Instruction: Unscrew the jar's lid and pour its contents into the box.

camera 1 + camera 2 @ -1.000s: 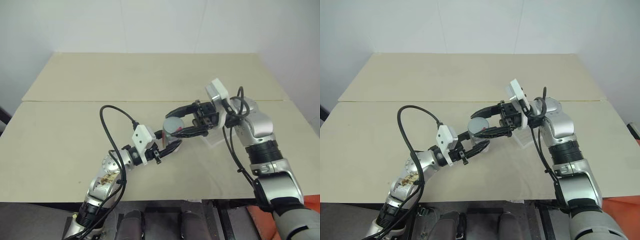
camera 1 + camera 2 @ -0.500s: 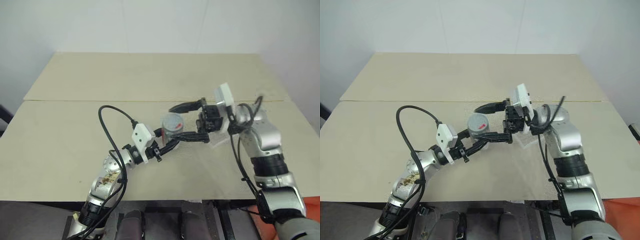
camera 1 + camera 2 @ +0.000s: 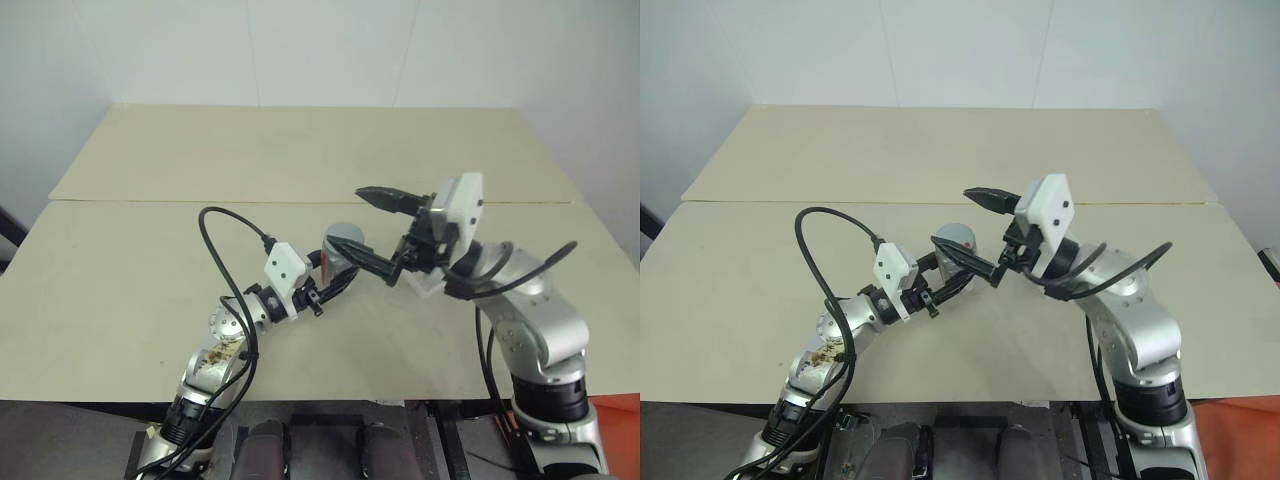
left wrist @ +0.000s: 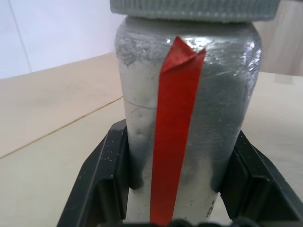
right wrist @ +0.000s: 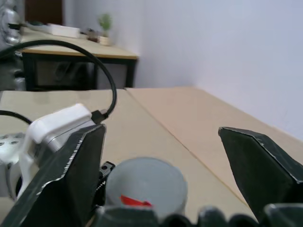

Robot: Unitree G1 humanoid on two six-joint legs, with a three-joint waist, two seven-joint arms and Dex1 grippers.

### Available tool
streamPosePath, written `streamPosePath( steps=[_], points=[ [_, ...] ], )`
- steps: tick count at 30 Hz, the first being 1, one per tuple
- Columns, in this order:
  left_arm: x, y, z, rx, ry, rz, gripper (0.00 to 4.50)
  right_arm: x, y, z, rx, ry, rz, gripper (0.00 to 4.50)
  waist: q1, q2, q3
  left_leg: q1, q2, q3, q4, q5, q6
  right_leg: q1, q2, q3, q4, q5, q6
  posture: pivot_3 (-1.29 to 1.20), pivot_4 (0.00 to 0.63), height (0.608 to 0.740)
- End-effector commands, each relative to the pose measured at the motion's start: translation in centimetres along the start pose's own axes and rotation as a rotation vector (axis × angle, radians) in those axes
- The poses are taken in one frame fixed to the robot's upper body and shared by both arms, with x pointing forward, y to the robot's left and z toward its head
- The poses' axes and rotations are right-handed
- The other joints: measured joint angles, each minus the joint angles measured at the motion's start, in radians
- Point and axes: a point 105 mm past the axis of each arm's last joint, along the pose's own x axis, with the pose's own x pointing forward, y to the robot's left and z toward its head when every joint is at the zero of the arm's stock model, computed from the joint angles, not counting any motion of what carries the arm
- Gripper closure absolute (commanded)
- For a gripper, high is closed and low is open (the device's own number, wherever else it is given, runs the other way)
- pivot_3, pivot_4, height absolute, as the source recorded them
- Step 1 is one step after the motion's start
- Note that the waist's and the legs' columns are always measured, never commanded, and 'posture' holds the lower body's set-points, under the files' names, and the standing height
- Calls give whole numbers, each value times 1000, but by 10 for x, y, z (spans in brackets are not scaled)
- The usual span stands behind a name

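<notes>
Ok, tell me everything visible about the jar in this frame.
The jar is a small grey cylinder with a rough, metallic-looking surface and a vertical red tape stripe down its side. Its grey lid is on. It stands upright above the table, clamped low on its body by the left gripper. The open right gripper straddles it without touching.

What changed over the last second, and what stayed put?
The right gripper let go of the lid, opened wide and drew back, turning its wrist. The left gripper stayed shut on the jar, lid still on; the box stayed behind the right arm.
</notes>
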Motion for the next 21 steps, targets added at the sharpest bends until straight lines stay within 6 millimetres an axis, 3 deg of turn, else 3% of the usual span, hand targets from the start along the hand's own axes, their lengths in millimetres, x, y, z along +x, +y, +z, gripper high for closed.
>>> streamPosePath(
  steps=[1,8,20,21],
  points=[
    [1,4,14,48,-54,14,2362,3,9,5,-10,5,-71,51,0,0,0,0,0,0,0,0,0,0,0,0,0,0,0,0,150,740],
    [0,5,14,54,-55,20,2362,11,15,-7,-28,56,-118,51,-2,0,0,0,0,0,0,0,0,0,0,0,0,0,0,0,150,740],
    [-1,6,14,61,-50,14,2362,15,15,-10,20,56,-140,51,-3,0,0,0,0,0,0,0,0,0,0,0,0,0,0,0,150,740],
    [0,6,15,62,-50,13,2362,15,15,-11,24,60,-140,219,-3,0,0,0,0,0,0,0,0,0,0,0,0,0,0,0,150,740]
  ],
)
